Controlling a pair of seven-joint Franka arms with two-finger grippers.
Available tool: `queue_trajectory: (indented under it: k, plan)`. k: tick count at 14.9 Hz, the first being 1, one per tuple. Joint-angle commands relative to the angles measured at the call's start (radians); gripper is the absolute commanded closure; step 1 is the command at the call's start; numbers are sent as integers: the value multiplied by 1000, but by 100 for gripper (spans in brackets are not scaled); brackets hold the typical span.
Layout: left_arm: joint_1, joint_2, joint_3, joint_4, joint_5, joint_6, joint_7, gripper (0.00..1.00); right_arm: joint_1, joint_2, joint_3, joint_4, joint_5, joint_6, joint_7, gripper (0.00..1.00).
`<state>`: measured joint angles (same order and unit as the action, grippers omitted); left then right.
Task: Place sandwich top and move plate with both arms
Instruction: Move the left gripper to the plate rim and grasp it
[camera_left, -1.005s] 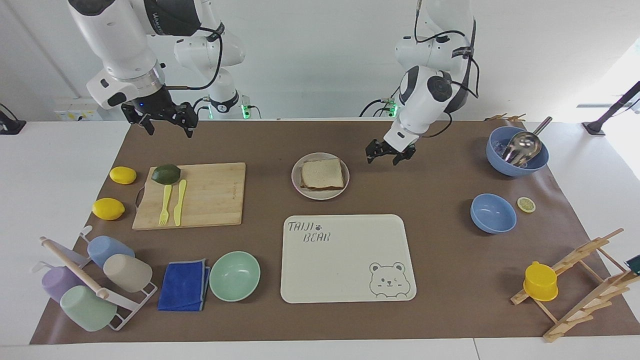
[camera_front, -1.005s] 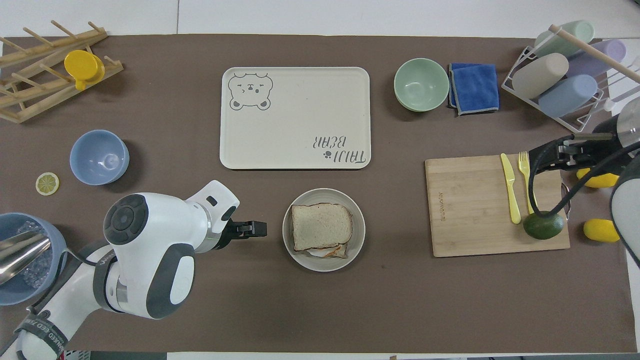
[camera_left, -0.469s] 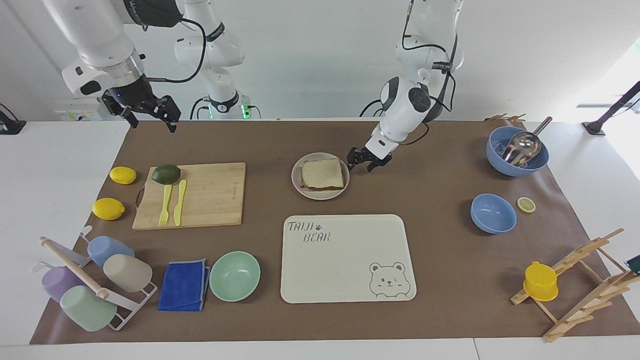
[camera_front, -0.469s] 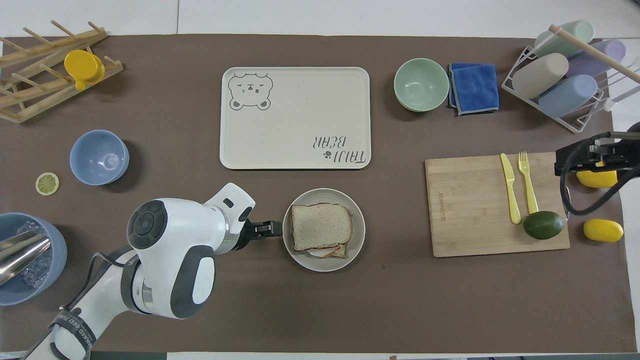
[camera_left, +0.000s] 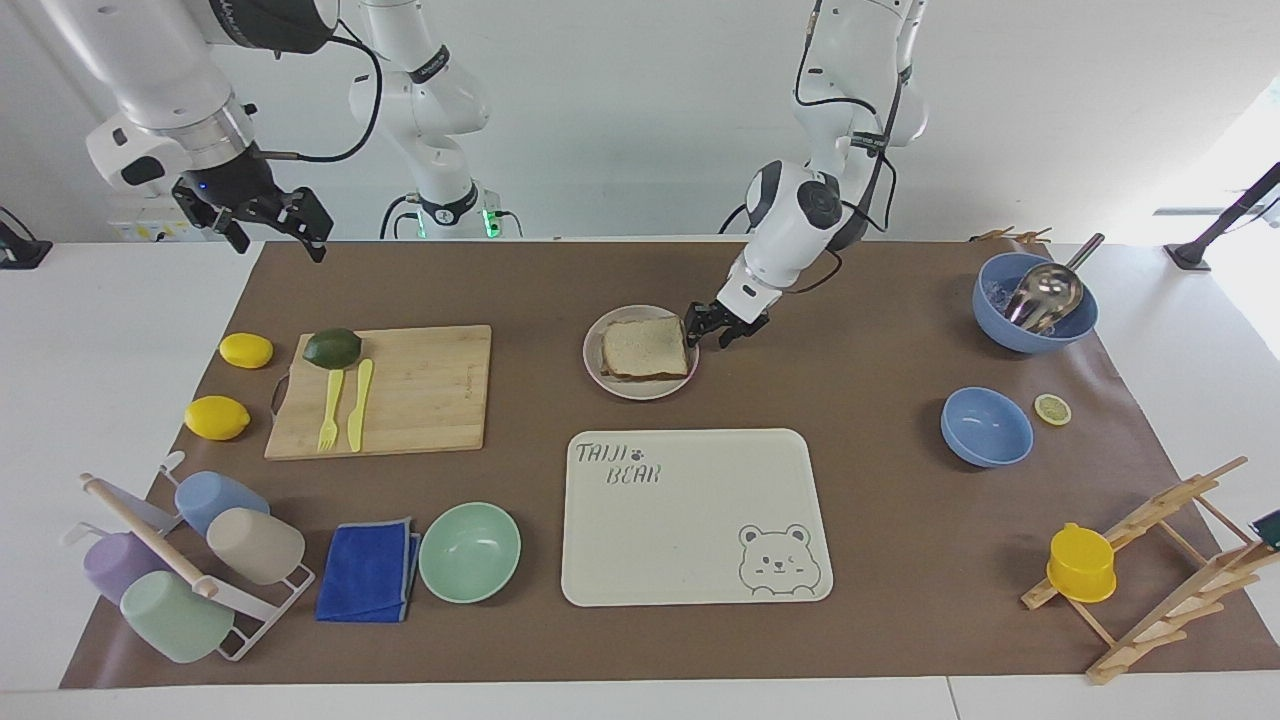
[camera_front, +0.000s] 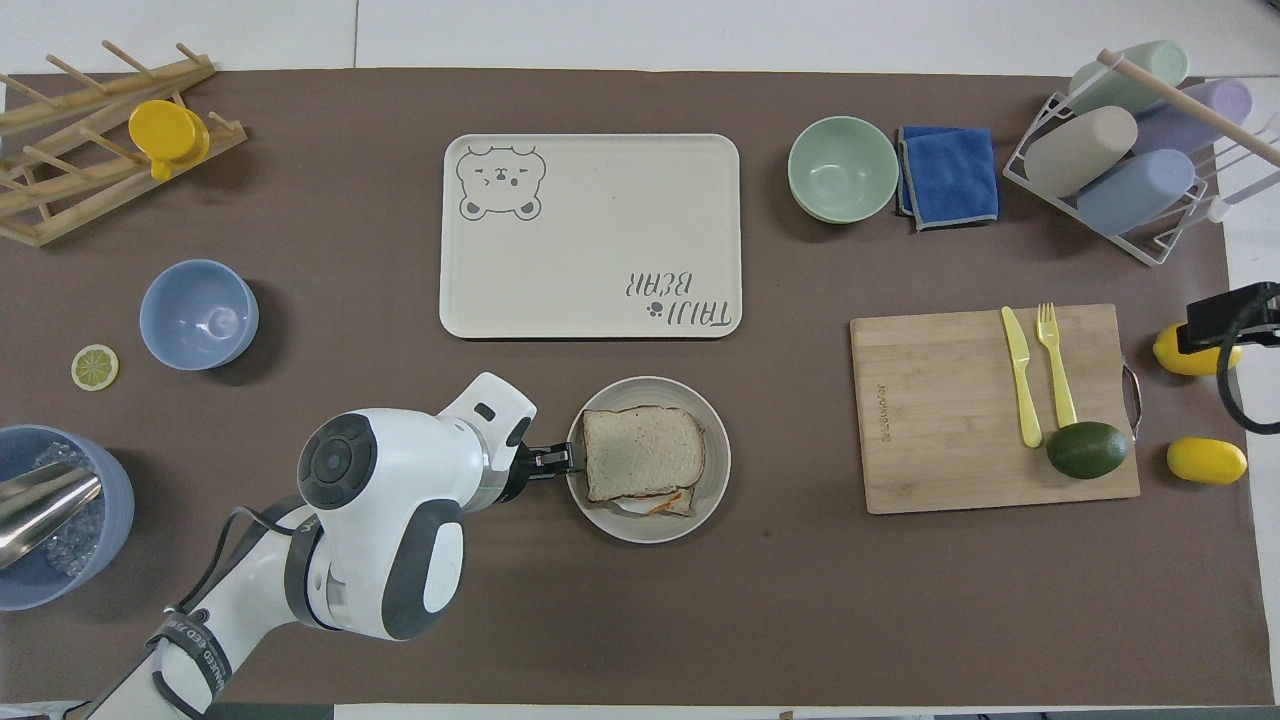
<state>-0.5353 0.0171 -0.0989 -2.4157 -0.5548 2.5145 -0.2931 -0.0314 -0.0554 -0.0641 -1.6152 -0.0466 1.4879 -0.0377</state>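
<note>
The plate sits mid-table, nearer to the robots than the tray; it also shows in the overhead view. The sandwich top lies flat on a stacked sandwich on the plate, with filling showing under it in the overhead view. My left gripper is low and open at the plate's rim on the left arm's side, and its tips reach the rim in the overhead view. My right gripper is open, empty and raised over the mat at the right arm's end.
The cream bear tray lies just farther from the robots than the plate. A mint bowl and blue cloth lie beside it. A cutting board holds cutlery and an avocado. Two blue bowls stand toward the left arm's end.
My left gripper has moved in low from beside the plate until it reaches the rim. My right gripper has risen and drawn away toward the right arm's end of the table.
</note>
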Motion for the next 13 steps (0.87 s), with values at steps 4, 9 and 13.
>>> queue_trajectory:
  k: [4,9,13]
  plan:
    - [-63,29,13,-13,-53,83,-11,52,-5,-12,6,-17,22,-17,-7,0]
    - [-61,30,13,-11,-53,81,-9,70,-1,-14,12,-20,22,-24,-11,0]
    - [-60,30,13,-13,-53,75,-8,100,-2,-14,10,-20,22,-24,-10,0]
